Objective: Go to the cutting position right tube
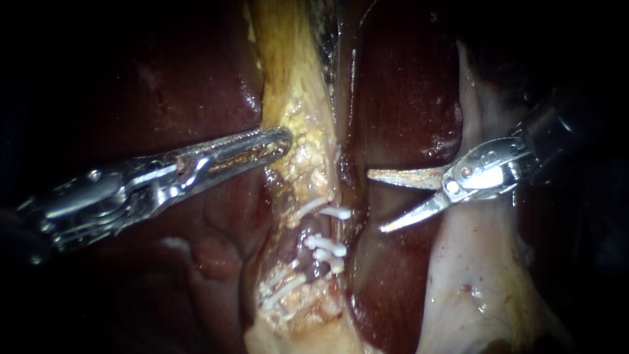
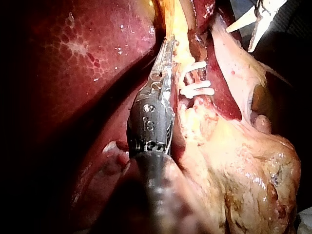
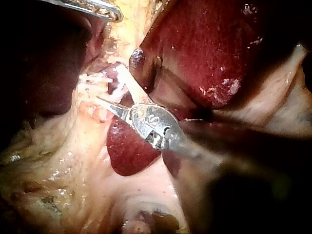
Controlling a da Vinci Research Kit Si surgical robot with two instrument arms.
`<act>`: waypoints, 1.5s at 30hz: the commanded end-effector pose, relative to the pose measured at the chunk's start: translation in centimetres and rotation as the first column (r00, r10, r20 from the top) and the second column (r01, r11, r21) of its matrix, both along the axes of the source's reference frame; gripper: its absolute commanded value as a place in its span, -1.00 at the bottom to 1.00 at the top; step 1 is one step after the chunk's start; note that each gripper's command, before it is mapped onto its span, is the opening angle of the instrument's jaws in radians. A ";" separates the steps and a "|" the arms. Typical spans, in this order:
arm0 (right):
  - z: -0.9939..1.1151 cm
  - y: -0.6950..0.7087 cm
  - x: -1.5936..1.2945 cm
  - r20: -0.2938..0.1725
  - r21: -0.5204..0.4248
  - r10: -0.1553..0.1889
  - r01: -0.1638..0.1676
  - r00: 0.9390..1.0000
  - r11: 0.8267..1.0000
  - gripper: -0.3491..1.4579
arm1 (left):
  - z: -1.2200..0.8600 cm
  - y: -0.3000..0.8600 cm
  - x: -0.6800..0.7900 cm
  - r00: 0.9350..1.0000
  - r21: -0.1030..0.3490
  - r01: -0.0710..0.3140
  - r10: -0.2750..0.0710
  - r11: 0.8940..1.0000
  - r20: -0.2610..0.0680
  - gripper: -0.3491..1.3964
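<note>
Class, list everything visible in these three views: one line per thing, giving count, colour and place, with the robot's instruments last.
Liver: at least two lobes, dark red, both sides of the fatty strip.
Fatty tissue: one strip, yellow, running down the middle.
Clips: several, white, across the strip's lower part.
Pale tissue: one sheet, whitish pink, below the right instrument.
Left instrument: one, silver, tip at the strip's edge.
Right instrument: one, silver, blades open over the liver, apart from the clips.
</note>
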State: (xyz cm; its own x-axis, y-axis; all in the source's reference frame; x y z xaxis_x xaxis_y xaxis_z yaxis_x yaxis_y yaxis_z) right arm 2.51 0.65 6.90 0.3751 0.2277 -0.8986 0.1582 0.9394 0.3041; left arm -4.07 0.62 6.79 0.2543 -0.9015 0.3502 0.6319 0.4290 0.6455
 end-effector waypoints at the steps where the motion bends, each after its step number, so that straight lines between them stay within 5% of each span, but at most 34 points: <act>1: 0.00 0.00 0.00 0.002 0.002 -0.001 0.001 1.000 1.000 0.97 | -0.01 0.00 0.00 1.000 0.000 0.000 0.000 1.000 0.000 -1.00; 6: 0.06 -0.07 0.04 0.050 0.076 -0.013 0.009 0.999 0.997 0.97 | -0.13 0.00 0.08 1.000 0.004 -0.005 0.005 1.000 0.003 -1.00; 12: 0.34 -0.32 0.17 0.113 0.193 -0.060 0.037 0.992 0.980 0.94 | -0.45 0.04 0.30 1.000 0.004 0.003 -0.003 1.000 -0.004 -1.00; 24: 0.66 -0.59 0.41 0.151 0.392 -0.105 0.038 0.983 0.919 0.92 | -0.96 0.17 0.71 0.999 -0.020 0.049 -0.048 0.999 0.006 -1.00; 45: 0.85 -0.70 0.52 0.211 0.531 -0.138 0.005 0.968 0.848 0.79 | -1.13 0.20 0.79 0.998 -0.025 0.064 -0.064 0.998 0.008 -1.00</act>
